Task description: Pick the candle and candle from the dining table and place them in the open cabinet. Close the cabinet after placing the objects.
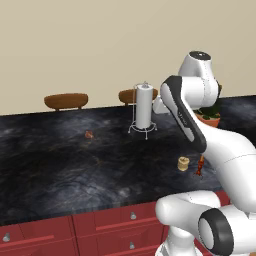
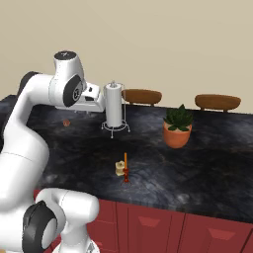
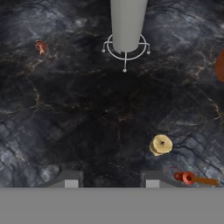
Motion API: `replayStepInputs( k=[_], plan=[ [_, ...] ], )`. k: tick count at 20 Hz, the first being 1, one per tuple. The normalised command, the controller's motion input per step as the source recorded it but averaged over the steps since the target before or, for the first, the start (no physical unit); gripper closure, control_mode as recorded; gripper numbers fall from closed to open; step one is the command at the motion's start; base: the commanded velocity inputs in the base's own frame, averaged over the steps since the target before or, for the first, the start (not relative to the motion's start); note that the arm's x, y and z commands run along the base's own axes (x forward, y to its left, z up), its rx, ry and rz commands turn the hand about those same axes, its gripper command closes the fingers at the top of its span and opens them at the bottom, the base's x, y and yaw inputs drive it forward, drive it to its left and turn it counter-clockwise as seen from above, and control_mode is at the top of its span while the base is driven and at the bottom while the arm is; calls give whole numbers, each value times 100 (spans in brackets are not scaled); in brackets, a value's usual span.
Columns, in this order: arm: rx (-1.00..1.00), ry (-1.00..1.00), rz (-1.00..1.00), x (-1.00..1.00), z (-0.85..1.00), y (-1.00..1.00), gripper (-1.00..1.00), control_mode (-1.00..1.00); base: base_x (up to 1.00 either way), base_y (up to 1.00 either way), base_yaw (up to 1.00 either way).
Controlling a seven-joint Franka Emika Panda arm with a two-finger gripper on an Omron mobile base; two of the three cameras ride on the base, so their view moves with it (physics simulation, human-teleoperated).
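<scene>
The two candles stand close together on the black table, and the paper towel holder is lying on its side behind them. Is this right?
Not quite. The paper towel holder stands upright, as the right base view shows. The jar candle and the taper candle do stand close together on the black dining table.

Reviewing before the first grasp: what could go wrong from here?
1. The jar candle and the taper candle stand very close together on the dining table; closing on one could knock the other.
2. The taper is thin and tall on a small stand, so a brush from the tool, hovering open with nothing between its fingers, would likely topple it.
3. The paper towel holder sits beside the arm's wrist; a wide swing might clip it.
</scene>
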Motion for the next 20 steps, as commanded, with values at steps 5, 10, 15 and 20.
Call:
replayStepInputs(
  k=[5, 10, 15, 20],
  plan=[
    [0, -1, 0, 0, 0, 0, -100, -100, 0, 0, 0],
    [0, 0, 0, 0, 0, 0, -100, -100, 0, 0, 0],
    [7, 0, 0, -9, -1, -34, -100, -100, 0, 0, 0],
    [16, 0, 0, -13, -14, -77, -100, -100, 0, 0, 0]
  ],
)
